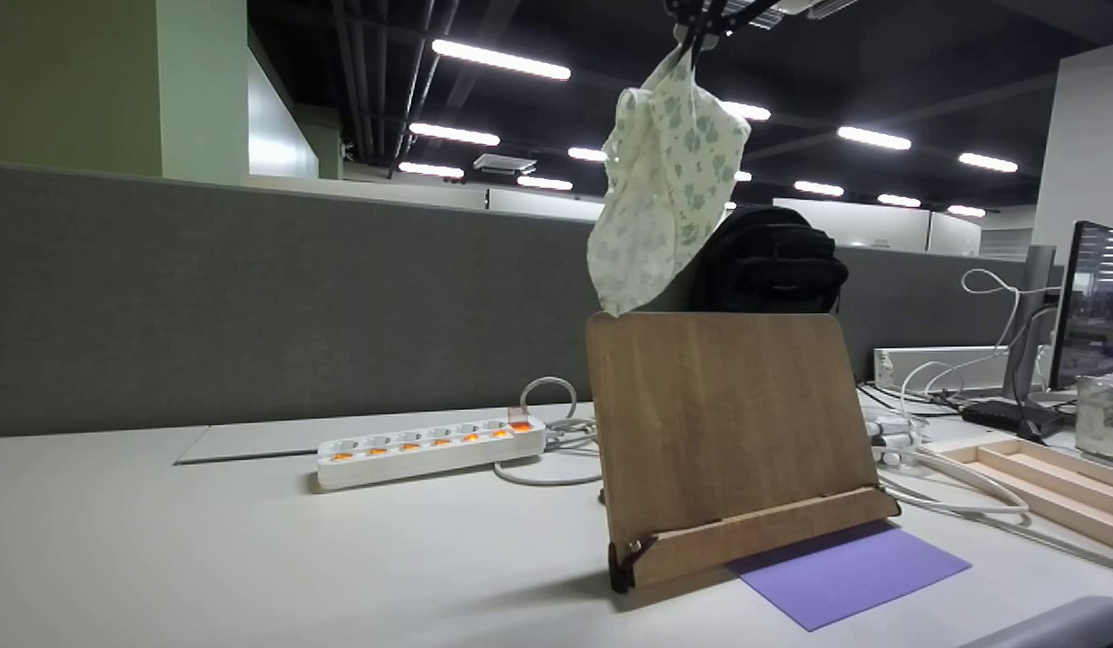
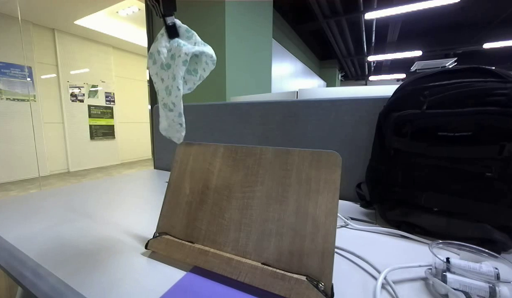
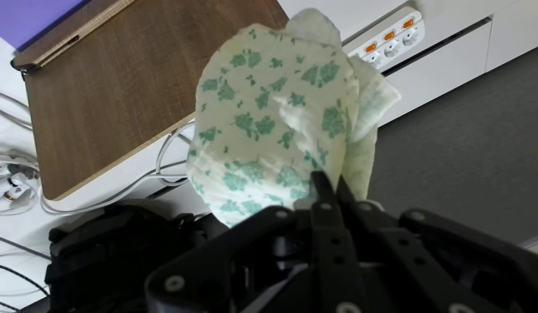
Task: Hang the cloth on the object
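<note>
The cloth, cream with green leaf prints, hangs bunched in the air in both exterior views (image 1: 677, 171) (image 2: 169, 70). My gripper (image 1: 691, 49) is shut on its upper part; the fingertips also show at the cloth in an exterior view (image 2: 171, 31) and in the wrist view (image 3: 330, 180). The object is a tilted brown wooden stand (image 1: 727, 423) (image 2: 256, 203) on the table. The cloth's lower tip appears near the stand's top corner in both exterior views; I cannot tell whether they touch. In the wrist view the cloth (image 3: 264, 117) covers part of the stand (image 3: 116, 78).
A purple sheet (image 1: 853, 576) lies under the stand's front. A white power strip (image 1: 430, 450) with cables lies beside it. A black backpack (image 2: 446, 157) stands by the grey partition (image 1: 277, 306). A glass dish (image 2: 475, 265) and a wooden tray (image 1: 1051, 486) are nearby.
</note>
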Motion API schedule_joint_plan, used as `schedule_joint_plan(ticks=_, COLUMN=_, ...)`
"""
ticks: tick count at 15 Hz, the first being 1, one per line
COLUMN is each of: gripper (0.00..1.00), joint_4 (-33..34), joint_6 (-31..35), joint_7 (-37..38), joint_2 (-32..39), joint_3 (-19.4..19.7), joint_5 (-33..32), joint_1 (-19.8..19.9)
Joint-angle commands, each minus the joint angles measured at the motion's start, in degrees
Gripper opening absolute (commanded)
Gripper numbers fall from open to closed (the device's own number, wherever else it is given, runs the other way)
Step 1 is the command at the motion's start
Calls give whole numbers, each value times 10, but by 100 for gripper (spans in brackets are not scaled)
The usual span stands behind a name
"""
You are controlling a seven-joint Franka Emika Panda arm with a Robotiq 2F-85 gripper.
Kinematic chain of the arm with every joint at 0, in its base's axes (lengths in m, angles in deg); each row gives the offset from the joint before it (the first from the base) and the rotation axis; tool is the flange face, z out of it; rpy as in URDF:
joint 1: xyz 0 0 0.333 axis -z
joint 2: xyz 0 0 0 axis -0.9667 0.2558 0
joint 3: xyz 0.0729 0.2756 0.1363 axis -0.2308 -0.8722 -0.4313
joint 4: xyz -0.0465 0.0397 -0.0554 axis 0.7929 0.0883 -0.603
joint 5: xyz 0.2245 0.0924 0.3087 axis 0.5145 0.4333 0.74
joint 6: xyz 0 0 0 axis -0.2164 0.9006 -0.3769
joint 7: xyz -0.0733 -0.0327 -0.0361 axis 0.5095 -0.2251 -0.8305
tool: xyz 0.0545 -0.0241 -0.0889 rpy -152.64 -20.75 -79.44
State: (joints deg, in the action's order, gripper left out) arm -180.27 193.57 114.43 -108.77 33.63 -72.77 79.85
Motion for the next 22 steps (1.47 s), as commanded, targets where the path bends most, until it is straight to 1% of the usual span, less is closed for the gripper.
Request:
schedule_joint_plan(ticks=1, gripper=1, joint_4=25, joint_6=-32, joint_7=11, joint_2=-15, joint_3=4, joint_5=2, joint_1=9)
schedule_joint_plan(ticks=6, gripper=1, joint_4=31, joint_6=-39, joint_7=13, joint_2=-2, joint_3=3, joint_5=0, joint_1=24)
schedule_joint_plan(ticks=8, gripper=1, joint_4=27, joint_6=-32, joint_7=11, joint_2=21, joint_3=1, joint_5=3, joint_1=23)
schedule_joint_plan(ticks=13, gripper=1, joint_4=34, joint_6=7, joint_7=-2, joint_2=116, joint_3=6, joint_5=13, joint_1=8)
schedule_joint_plan(ticks=17, gripper=1, joint_4=47, joint_6=35, joint_7=-8, joint_2=185, joint_3=15, joint_5=11, joint_1=5)
schedule_joint_plan(ticks=22, gripper=1, joint_4=68, joint_6=47, joint_7=-16, joint_2=244, joint_3=32, joint_5=17, joint_1=1)
